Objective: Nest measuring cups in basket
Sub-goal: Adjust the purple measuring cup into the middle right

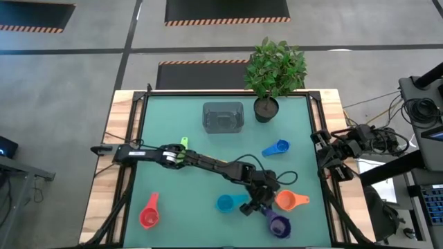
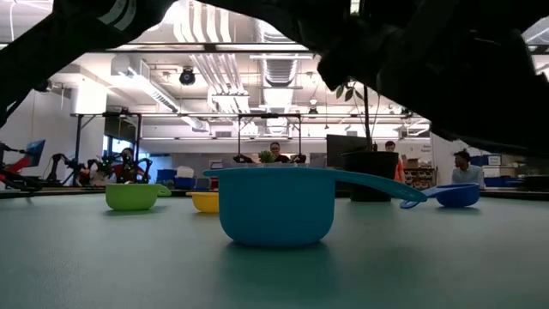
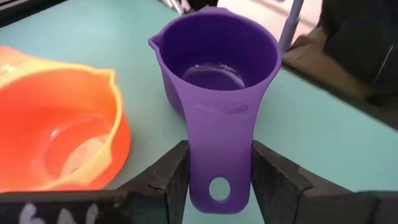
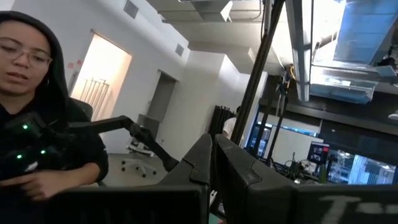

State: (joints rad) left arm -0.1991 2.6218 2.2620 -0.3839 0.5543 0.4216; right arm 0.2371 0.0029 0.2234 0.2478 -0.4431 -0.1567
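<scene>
My left gripper (image 3: 219, 186) is shut on the handle of the purple measuring cup (image 3: 217, 68) near the table's front right (image 1: 279, 225). The orange cup (image 3: 56, 130) stands right beside it (image 1: 287, 200). A blue cup (image 1: 226, 203) sits upright just left of the gripper, close to the low camera (image 2: 276, 206). Another blue cup (image 1: 277, 148), a red cup (image 1: 149, 216), a green cup (image 2: 133, 196) and a yellow cup (image 2: 206, 202) stand apart on the mat. The grey basket (image 1: 223, 116) sits at the far middle. My right gripper (image 4: 212, 168) is shut, raised off the table's right edge. My left gripper pinches the purple cup's flat handle (image 3: 219, 155) between its two fingers (image 3: 171, 180), one on each long edge, near the end with the hole. The fingers slant down and lie along the handle, bowl pointing away. Whether the cup's base is on the mat I cannot tell.
A leafy plant in a dark pot (image 1: 265, 108) stands just right of the basket. My left arm (image 1: 201, 161) stretches across the middle of the green mat. A person (image 4: 37, 124) is beyond the table's right side. The mat's front left holds only the red cup.
</scene>
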